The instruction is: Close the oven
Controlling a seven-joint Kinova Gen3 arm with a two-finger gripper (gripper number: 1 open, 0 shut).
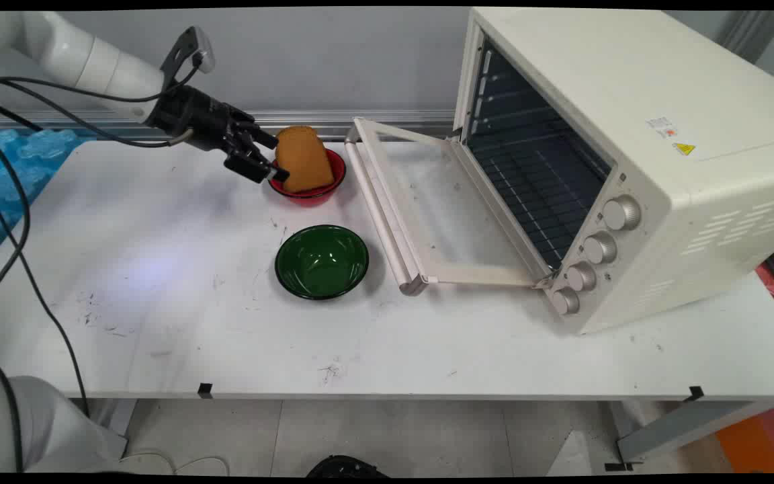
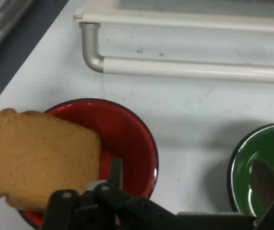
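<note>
Black gripper [image 1: 263,159] is being seen spread wide open, nothing gripped, at the left rim of the red bowl [image 1: 323,190], with one finger [image 2: 115,173] reaching in over the rim beside the bread [image 1: 303,159]. The bread is being propped upright in that bowl, its lower end hidden by the rim. In the hand view the green bowl [image 2: 252,165] is getting cut off at the right edge. Plenty of bare table [image 1: 158,282] is lying open to the left and front. The oven [image 1: 629,134] door [image 1: 427,215] is being left flat open just right of both bowls. A yellow warning sticker [image 1: 684,148] is showing on top, its print too small to read.
</note>
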